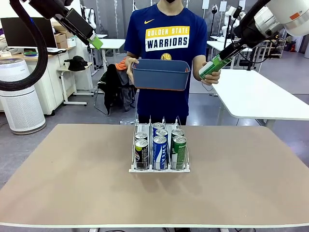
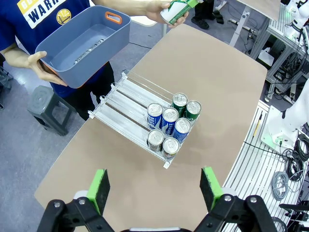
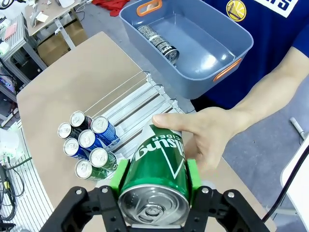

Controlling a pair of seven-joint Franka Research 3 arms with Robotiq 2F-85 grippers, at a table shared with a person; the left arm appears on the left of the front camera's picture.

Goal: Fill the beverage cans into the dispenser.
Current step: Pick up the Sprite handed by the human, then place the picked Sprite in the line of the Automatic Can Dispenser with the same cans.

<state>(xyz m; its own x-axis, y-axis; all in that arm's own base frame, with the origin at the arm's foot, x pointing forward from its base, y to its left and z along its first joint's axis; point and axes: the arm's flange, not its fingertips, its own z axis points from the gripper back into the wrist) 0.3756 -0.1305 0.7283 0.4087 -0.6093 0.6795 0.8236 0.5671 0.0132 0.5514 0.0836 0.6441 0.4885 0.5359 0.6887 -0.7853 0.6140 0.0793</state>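
Observation:
The dispenser [image 1: 159, 168] stands mid-table with several beverage cans [image 1: 160, 151] upright at its near end: black in the left lane, blue in the middle, green on the right. High at the right, my right gripper [image 1: 219, 60] is shut on a green can [image 3: 157, 169]. The person's hand [image 3: 205, 137] grips the same can. One black can [image 3: 157, 41] lies in the blue-grey tub [image 1: 161, 74] that the person holds up with the other hand. My left gripper [image 2: 154, 188] hangs open and empty high over the table's left, well above the dispenser [image 2: 128, 104].
The person stands at the far edge of the table, behind the dispenser. The tan tabletop [image 1: 63, 179] is bare on both sides of the rack. A second white table [image 1: 260, 96] stands at the back right.

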